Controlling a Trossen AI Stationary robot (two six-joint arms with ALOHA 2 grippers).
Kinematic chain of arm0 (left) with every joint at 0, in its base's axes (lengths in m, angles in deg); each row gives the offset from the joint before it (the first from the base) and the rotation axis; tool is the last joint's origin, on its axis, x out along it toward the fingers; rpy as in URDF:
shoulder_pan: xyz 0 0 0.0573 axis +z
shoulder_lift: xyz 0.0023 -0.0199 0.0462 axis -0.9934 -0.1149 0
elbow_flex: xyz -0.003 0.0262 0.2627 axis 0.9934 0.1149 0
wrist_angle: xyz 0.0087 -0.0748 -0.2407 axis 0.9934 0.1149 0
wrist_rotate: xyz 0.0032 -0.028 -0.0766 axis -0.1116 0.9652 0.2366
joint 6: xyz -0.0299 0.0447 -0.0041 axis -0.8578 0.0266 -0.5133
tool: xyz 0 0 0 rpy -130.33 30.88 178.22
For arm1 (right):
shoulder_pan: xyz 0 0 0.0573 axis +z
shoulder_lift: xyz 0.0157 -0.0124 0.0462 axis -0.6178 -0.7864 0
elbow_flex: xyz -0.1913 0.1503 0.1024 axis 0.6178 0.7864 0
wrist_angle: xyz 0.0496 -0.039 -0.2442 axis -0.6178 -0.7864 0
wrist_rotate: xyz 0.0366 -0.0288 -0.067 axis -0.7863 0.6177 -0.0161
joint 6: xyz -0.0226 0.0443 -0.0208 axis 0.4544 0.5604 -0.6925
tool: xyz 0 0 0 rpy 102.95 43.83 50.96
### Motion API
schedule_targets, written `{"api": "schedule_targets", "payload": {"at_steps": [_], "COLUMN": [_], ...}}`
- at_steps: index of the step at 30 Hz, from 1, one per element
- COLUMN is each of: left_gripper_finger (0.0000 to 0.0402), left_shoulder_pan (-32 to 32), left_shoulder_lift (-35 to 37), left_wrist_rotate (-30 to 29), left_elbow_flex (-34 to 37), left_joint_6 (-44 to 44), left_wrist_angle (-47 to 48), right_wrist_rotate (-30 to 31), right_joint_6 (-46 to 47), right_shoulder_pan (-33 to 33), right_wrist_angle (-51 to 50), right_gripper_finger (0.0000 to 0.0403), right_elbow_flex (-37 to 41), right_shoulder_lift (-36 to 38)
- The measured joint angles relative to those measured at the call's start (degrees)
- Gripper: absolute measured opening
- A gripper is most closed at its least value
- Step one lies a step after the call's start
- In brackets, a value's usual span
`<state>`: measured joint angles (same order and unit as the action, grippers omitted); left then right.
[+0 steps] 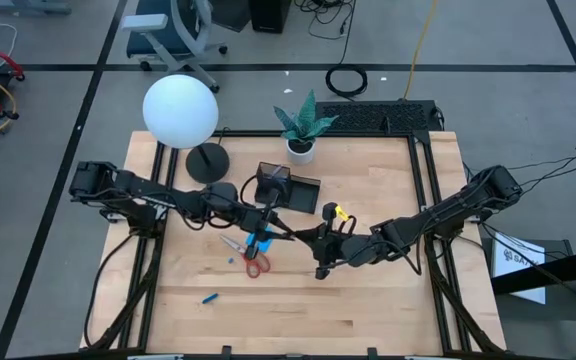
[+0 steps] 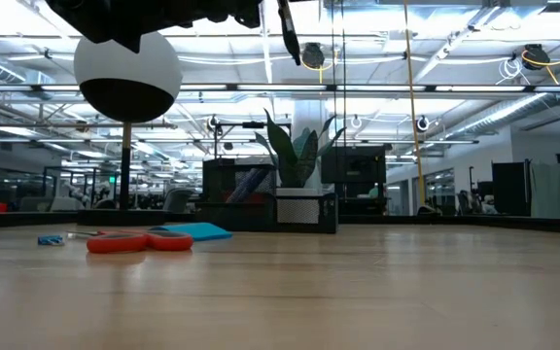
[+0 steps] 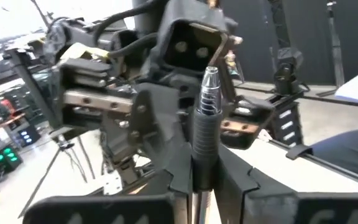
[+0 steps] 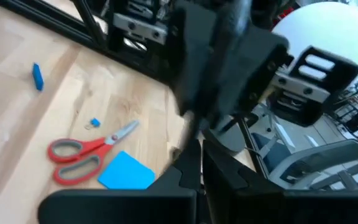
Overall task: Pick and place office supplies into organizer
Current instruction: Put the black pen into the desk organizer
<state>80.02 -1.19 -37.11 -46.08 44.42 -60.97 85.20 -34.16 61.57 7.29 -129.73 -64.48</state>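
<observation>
1. Left tool (image 3: 202,180): fingers pressed in on a pen (image 3: 207,118), grey-barrelled with a silver tip, which stands up between them. The grip looks set.

2. Right tool (image 4: 194,171): fingers together. A dark, blurred shaft rises just ahead of them; we cannot tell whether it is held or what it is. From above, the two tools meet tip to tip over the middle of the counter (image 1: 368,310), the right tool (image 1: 320,250) just beside the left tool (image 1: 268,232).

3. Organizer (image 1: 290,190): black tray behind the left tool, toward the plant pot (image 1: 301,150), close by. Its contents are too dark to read from above.

4. Still loose on the counter, all below the raised tools:
   - red-handled scissors (image 4: 82,155), lying flat;
   - blue note pad (image 4: 126,171), touching the scissor handles or just beside them;
   - tiny blue piece (image 4: 94,123), near the scissor blades;
   - a blue stick-shaped item (image 4: 37,76), well apart from both tools, out toward the counter's front edge.

5. Progress, as we judge it: early to middle. One pen is up in the air, not yet placed. Scissors, pad and the small blue items all remain to be moved.

6. Lamp globe (image 1: 180,110) and its round base (image 1: 208,163) stand beside the organizer, clear of the tools.
</observation>
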Motion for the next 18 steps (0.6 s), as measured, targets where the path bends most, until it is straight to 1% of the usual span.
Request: {"api": "schedule_targets", "payload": {"at_steps": [5, 8, 11, 14, 16, 18], "left_gripper_finger": [0.0039, 0.0039, 0.0039, 0.0039, 0.0039, 0.0039], "left_shoulder_pan": [-0.29, -0.23, 0.05, 0.45, 0.51, 0.64], "left_shoulder_lift": [0.0, 0.1, 0.73, 0.81, 1.09, 1.2], "left_wrist_rotate": [0.37, -0.1, -1.26, -1.37, -1.39, -1.41], "left_elbow_flex": [0.0, 0.0, -0.11, -1.0, -1.83, -3.16], "left_joint_6": [0.28, -1.32, -4.58, -9.52, -14.32, -20.77], "left_wrist_angle": [-0.09, -0.42, -0.57, -0.51, -0.28, -0.63], "right_wrist_rotate": [0.31, 1.03, 6.24, 12.89, 16.87, 18.92], "right_joint_6": [-1.67, -3.99, -7.99, -13.82, -18.21, -22.84], "right_shoulder_pan": [0.33, 1.17, 2.67, 4.49, 5.75, 7.02], "right_wrist_angle": [-0.59, -2.13, -2.58, -3.38, -4.07, -5.46], "right_gripper_finger": [0.0004, 0.0005, 0.0011, 0.0022, 0.0031, 0.0043], "right_elbow_flex": [0.0, 0.0, 0.0, 0.0, 0.0, -0.02], "right_shoulder_lift": [0.0, 0.0, 0.02, 0.04, 0.04, 0.04]}}
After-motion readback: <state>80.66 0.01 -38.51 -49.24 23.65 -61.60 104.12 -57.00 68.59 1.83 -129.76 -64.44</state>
